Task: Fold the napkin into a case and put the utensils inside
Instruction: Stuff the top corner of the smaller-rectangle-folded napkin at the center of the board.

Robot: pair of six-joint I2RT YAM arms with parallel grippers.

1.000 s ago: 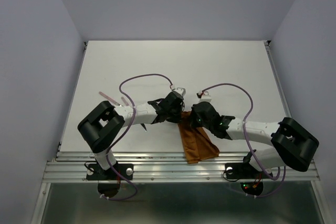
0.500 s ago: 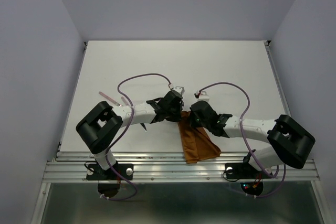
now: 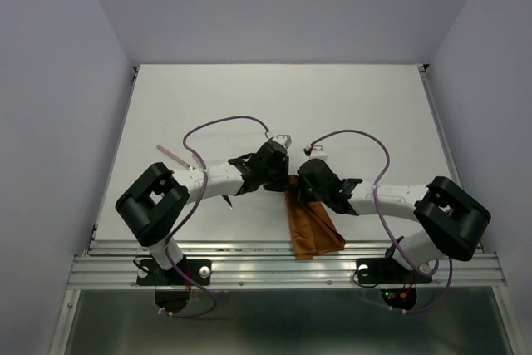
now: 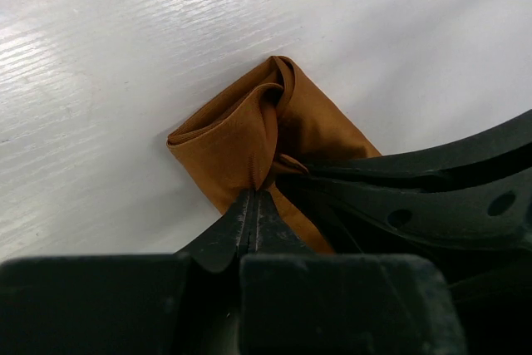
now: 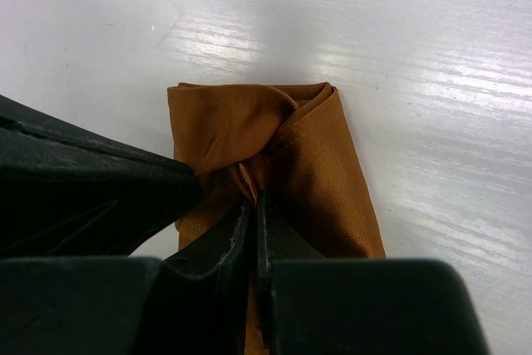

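Your left arm [image 3: 208, 182] reaches in from near-left corner of table [image 3: 274, 106], elbow raised by near edge, forearm low. Left gripper [image 4: 255, 199] has fingers pressed together, pinching fold of napkin [image 4: 241, 135]. Right arm [image 3: 391, 199] mirrors it from near-right corner. Right gripper [image 5: 254, 205] is closed on same napkin. Fingertips of both sit just beside each other.

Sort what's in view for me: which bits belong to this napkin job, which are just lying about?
Job: napkin, pinched by left gripper and right gripper; slender utensils farther left.
Lying about: purple cables; metal rail.
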